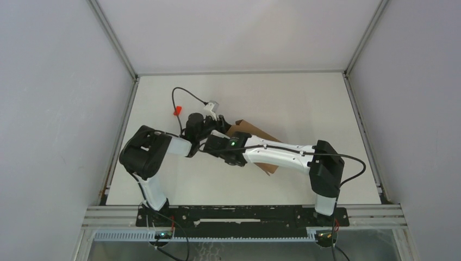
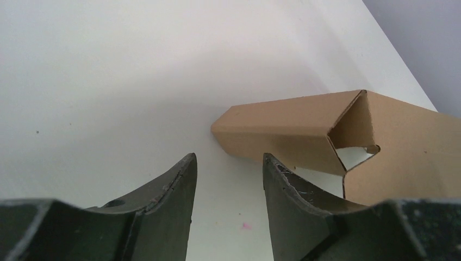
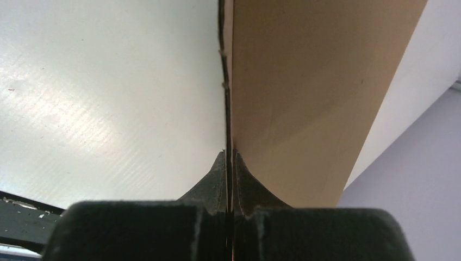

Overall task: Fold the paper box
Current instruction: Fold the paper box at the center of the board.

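Observation:
The paper box (image 1: 254,130) is plain brown cardboard, partly folded, lying mid-table under the two wrists. In the left wrist view one folded flap of the paper box (image 2: 282,130) ends just beyond my fingertips, with a cut-out gap at its corner. My left gripper (image 2: 228,163) is open with only bare table between its fingers, and it sits left of the box (image 1: 222,124). My right gripper (image 3: 229,155) is shut on the thin edge of a cardboard panel (image 3: 304,81) that rises to its right. From above, the right gripper (image 1: 224,137) lies at the box's left edge.
A small red block (image 1: 177,111) lies on the table at the back left, beside a looping black cable (image 1: 179,92). Grey walls and metal frame rails (image 1: 124,114) close in the white table on three sides.

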{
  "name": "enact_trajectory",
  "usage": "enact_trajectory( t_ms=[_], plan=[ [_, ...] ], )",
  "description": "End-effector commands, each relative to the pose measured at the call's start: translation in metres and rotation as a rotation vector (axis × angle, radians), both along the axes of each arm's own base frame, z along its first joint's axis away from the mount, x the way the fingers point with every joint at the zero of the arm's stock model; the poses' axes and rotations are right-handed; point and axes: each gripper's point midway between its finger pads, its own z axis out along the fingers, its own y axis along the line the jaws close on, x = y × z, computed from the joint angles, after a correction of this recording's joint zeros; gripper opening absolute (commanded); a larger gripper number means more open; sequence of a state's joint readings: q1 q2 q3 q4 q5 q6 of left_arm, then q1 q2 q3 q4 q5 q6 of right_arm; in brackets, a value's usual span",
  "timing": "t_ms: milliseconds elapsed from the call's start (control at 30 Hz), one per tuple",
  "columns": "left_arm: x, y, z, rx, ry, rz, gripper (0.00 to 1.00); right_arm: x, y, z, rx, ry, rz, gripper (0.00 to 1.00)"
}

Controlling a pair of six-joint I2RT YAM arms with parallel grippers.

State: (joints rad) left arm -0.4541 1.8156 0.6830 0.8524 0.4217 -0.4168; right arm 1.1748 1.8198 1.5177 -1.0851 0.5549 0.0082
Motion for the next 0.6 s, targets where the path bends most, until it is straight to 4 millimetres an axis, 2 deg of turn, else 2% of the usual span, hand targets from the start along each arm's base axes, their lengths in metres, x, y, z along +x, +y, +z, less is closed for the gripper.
enact_trajectory(
  t_ms=[0,367,567],
  plan=[
    [0.009,-0.017,0.021,-0.019,-0.070,-0.053,0.53,0.001,0.005,0.003,0.113,0.124,-0.032,0.00],
    [0.021,-0.024,0.016,-0.002,-0.062,-0.068,0.53,0.030,0.004,0.031,0.272,0.276,-0.109,0.00],
    [0.030,-0.029,0.016,0.014,-0.064,-0.079,0.53,0.038,0.000,0.030,0.323,0.342,-0.143,0.00]
  ],
)
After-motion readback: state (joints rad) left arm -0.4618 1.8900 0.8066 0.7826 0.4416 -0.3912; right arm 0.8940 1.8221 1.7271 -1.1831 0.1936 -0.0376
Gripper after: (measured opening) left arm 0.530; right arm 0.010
